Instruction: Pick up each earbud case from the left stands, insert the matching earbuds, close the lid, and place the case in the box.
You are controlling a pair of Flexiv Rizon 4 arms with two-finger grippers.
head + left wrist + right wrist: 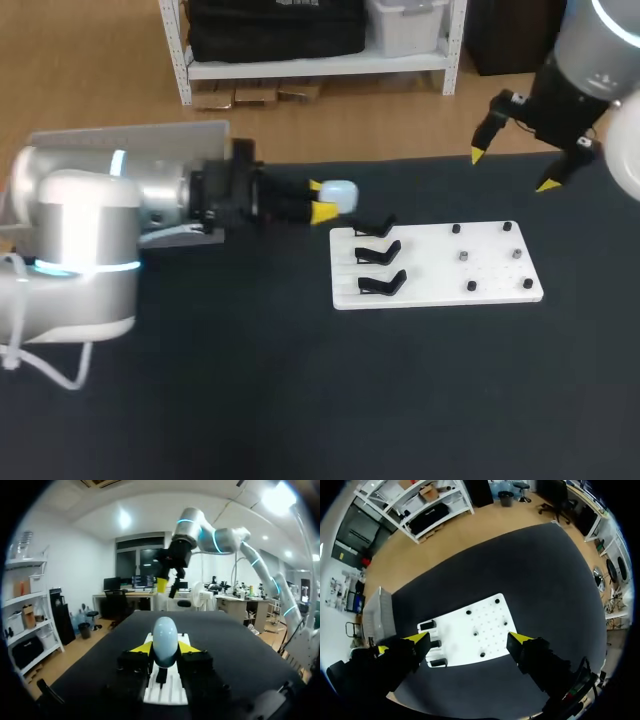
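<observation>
2 yellow-tipped fingers of my left gripper [164, 649] are clamping the pale earbud case [165, 639] from both sides, holding it lifted by the 3 black stands [378, 256] on the white board [480, 275]. I am judging the pickup done; next the case is needing setting in the grey box. Farther off, my right gripper [513, 168] is hanging spread, gripping nothing.

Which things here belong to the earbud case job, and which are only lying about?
For the job: earbud case, gripped in the left gripper; three black stands on the white board; grey box.
Only there: small pegs on the board; right gripper, open, holding nothing.
</observation>
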